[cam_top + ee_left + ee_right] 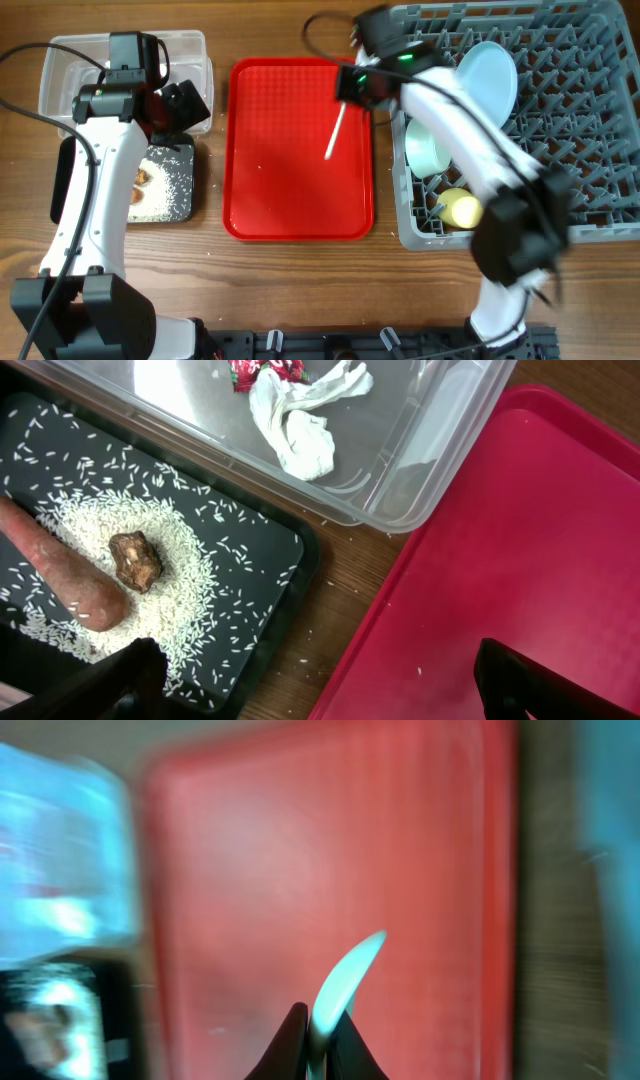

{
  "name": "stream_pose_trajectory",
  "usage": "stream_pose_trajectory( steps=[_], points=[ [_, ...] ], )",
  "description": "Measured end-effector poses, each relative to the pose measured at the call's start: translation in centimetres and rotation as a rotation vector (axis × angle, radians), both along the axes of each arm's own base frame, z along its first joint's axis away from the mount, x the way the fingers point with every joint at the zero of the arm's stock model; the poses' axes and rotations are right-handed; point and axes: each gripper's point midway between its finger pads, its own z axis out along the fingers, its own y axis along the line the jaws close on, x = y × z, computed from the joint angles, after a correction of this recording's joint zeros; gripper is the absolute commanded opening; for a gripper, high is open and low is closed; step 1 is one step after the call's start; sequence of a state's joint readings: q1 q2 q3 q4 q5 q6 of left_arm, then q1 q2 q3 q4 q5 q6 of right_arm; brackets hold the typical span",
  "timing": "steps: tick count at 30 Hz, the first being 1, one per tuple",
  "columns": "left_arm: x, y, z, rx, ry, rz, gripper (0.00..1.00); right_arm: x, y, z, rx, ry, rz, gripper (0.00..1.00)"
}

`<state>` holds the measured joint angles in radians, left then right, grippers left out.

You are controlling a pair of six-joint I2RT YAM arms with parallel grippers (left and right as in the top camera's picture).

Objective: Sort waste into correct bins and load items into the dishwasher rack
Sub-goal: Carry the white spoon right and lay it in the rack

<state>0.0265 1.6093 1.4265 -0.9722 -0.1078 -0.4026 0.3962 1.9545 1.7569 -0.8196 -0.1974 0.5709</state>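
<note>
My right gripper [352, 88] is shut on the white plastic spoon [335, 133] and holds it above the flat red tray; the blurred right wrist view shows the spoon [345, 975] pinched between the fingers [318, 1030]. My left gripper [315, 675] is open and empty over the gap between the black tray [270, 540] and the red tray. The black tray holds rice [190, 600], the carrot-like piece [60, 575] and the brown lump [135, 560]. The clear tub [420, 470] holds the wrapper [260, 372] and tissue [300, 420]. The grey rack [590, 130] holds the plate [487, 78], a bowl [425, 148] and the yellow cup [462, 209].
The flat red tray [290, 190] lies between the bins and the rack, with a few rice grains on it. Stray grains lie on the wooden table [345, 605] beside the black tray. My right arm reaches across the rack's left side.
</note>
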Motion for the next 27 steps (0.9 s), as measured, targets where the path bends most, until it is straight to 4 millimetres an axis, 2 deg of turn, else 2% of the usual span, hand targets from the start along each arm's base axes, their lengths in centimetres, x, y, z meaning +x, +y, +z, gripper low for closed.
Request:
stream_pose_trajectory(
  steps=[1, 3, 4, 5, 7, 10, 12, 13, 17, 20, 21, 24, 27],
  points=[
    [0.0, 0.0, 0.0, 0.000, 0.000, 0.000, 1.00, -0.5, -1.8, 3.5, 0.011, -0.049, -0.037, 0.04],
    [0.0, 0.0, 0.0, 0.000, 0.000, 0.000, 1.00, -1.2, -5.2, 7.5, 0.011, -0.098, -0.131, 0.04],
    [0.0, 0.0, 0.0, 0.000, 0.000, 0.000, 1.00, -2.2, -8.5, 9.5, -0.013, -0.105, -0.235, 0.04],
    [0.0, 0.0, 0.0, 0.000, 0.000, 0.000, 1.00, -3.2, -11.4, 10.5, -0.038, -0.097, -0.342, 0.04],
    [0.0, 0.0, 0.0, 0.000, 0.000, 0.000, 1.00, -6.1, -17.8, 11.0, -0.122, -0.026, -0.600, 0.04],
    [0.0, 0.0, 0.0, 0.000, 0.000, 0.000, 1.00, -9.7, -26.0, 10.5, -0.244, 0.059, -0.965, 0.04],
    [0.0, 0.0, 0.0, 0.000, 0.000, 0.000, 1.00, -10.3, -28.6, 10.2, -0.269, 0.064, -1.074, 0.04],
    [0.0, 0.0, 0.0, 0.000, 0.000, 0.000, 1.00, -10.8, -30.7, 9.5, -0.289, 0.074, -1.159, 0.04],
    [0.0, 0.0, 0.0, 0.000, 0.000, 0.000, 1.00, -11.5, -34.0, 6.0, -0.304, 0.110, -1.296, 0.04],
    [0.0, 0.0, 0.0, 0.000, 0.000, 0.000, 1.00, -11.1, -34.9, 2.6, -0.301, 0.114, -1.320, 0.06],
    [0.0, 0.0, 0.0, 0.000, 0.001, 0.000, 1.00, -11.2, -34.7, 1.2, -0.301, 0.128, -1.316, 0.12],
    [0.0, 0.0, 0.0, 0.000, 0.000, 0.000, 1.00, -11.6, -34.5, -1.1, -0.304, 0.156, -1.307, 0.33],
    [0.0, 0.0, 0.0, 0.000, 0.000, 0.000, 1.00, -11.8, -34.3, -1.5, -0.306, 0.171, -1.298, 0.39]
  ],
)
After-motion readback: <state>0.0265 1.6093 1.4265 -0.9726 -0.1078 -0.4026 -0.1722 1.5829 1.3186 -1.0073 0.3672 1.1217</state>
